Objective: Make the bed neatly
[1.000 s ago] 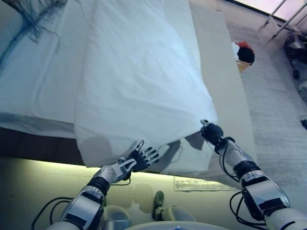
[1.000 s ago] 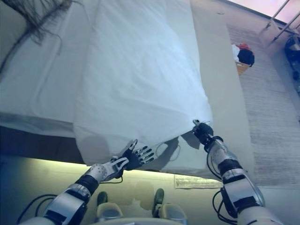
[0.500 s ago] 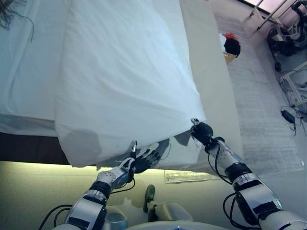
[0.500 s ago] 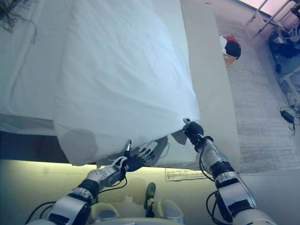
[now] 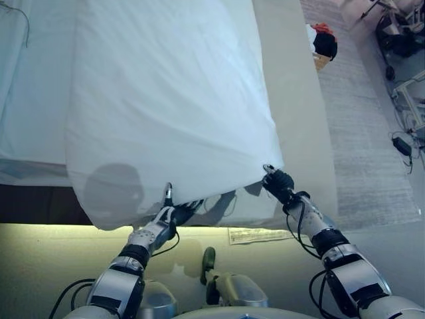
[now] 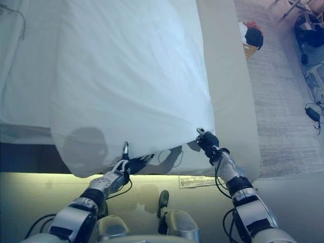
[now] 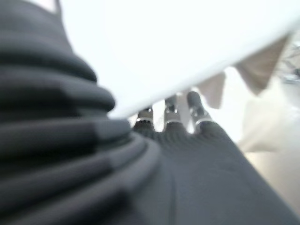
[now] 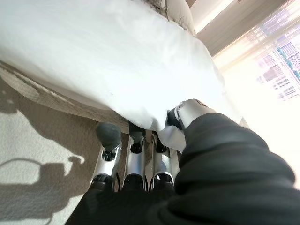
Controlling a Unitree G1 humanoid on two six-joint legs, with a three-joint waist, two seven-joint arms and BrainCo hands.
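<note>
A white duvet [image 5: 172, 100] lies over the bed, and its near edge hangs over the foot. My right hand [image 5: 279, 183] is at the duvet's near right corner. In the right wrist view its thumb [image 8: 187, 112] and fingers [image 8: 136, 164] pinch the cloth [image 8: 93, 56]. My left hand [image 5: 163, 216] is at the duvet's near edge, left of the middle, and reaches in under the hanging cloth. In the left wrist view the hand [image 7: 187, 154] goes under the duvet's edge [image 7: 164, 47], and its grip is hidden.
A white sheet [image 5: 33, 100] covers the mattress left of the duvet, above a dark bed frame [image 5: 33, 203]. A beige strip [image 5: 299, 100] runs along the bed's right side. Beyond it are a grey rug [image 5: 372, 133], a basket of red and black things [image 5: 323, 45] and cables [image 5: 405, 143].
The camera has shifted. My left hand has moved down at the duvet's near edge. My right hand has stayed on the corner.
</note>
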